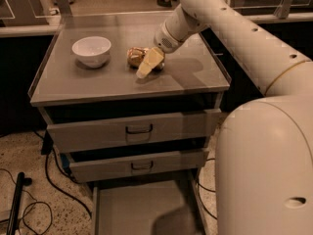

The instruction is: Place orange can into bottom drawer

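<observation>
The gripper (147, 65) rests on the cabinet top against the orange can (135, 56); it holds nothing, but whether it is open or closed cannot be determined. The bottom drawer (132, 208) stands open.

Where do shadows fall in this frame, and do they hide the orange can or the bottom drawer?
Camera view: the light is warm and dim. The arm casts a shadow on the cabinet top right of the orange can, which is lit and visible at the gripper. A dark shadow covers the near floor of the open bottom drawer.
</observation>
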Controlling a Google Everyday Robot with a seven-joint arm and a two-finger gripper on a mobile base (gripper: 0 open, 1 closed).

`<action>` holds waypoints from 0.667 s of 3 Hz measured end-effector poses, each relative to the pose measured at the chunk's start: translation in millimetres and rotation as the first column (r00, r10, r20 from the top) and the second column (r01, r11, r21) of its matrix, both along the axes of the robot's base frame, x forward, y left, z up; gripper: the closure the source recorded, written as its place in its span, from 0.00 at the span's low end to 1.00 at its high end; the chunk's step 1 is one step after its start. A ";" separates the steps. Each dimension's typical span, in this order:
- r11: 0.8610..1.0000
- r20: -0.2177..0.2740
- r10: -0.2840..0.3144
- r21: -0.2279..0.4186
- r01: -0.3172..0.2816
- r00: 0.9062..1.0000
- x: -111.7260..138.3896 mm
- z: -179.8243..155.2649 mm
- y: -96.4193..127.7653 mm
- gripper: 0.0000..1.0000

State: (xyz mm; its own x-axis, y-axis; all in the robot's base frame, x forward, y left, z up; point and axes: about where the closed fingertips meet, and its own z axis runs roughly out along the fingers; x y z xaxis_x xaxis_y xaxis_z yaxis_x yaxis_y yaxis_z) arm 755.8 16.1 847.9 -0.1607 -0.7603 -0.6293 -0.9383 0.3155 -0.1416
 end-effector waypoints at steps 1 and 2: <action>1.000 -0.001 0.000 0.000 0.000 1.000 0.1 -0.3 0.1 0.26; 1.000 -0.001 0.000 0.000 0.000 1.000 0.1 -0.3 0.1 0.49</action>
State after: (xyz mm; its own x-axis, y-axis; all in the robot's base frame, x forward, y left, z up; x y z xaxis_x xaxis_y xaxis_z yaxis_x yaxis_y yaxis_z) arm 755.9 16.2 847.6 -0.1611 -0.7604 -0.6292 -0.9384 0.3155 -0.1411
